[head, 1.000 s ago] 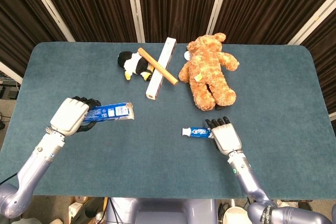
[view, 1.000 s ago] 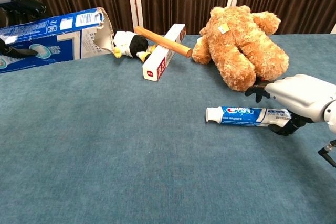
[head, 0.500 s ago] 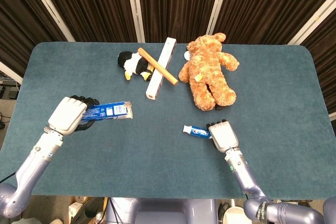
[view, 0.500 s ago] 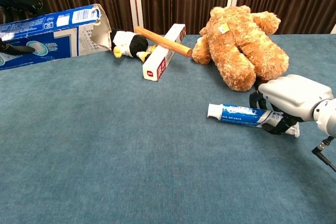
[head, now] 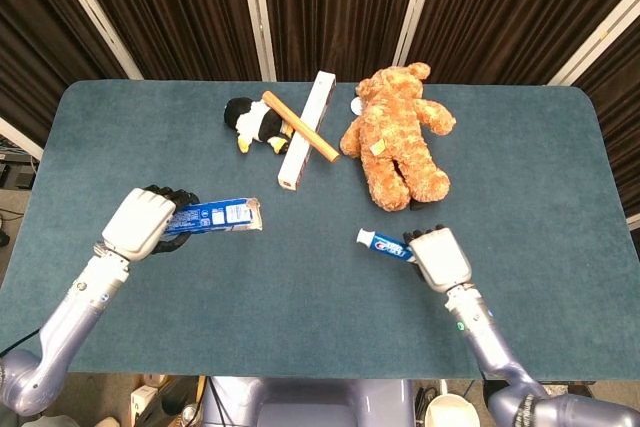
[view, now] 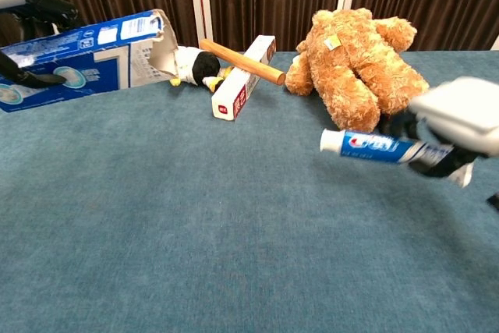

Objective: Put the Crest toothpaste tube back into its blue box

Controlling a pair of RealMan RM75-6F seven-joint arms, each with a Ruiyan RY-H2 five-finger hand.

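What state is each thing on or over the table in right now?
Toothpaste tube: capped, off the table, held by the right hand.
Blue box: end flap open and torn, empty, held by the left hand.
White carton: lying flat, closed.
Wooden stick: resting across the carton.
Teddy bear: lying on the table.
Penguin toy: lying on its side.

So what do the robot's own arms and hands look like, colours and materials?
Both arms are smooth silvery-grey tubes with a lavender tint. The left hand and right hand have blocky, pale cream-white back shells and black fingers. Near the right wrist a small green dot shows.
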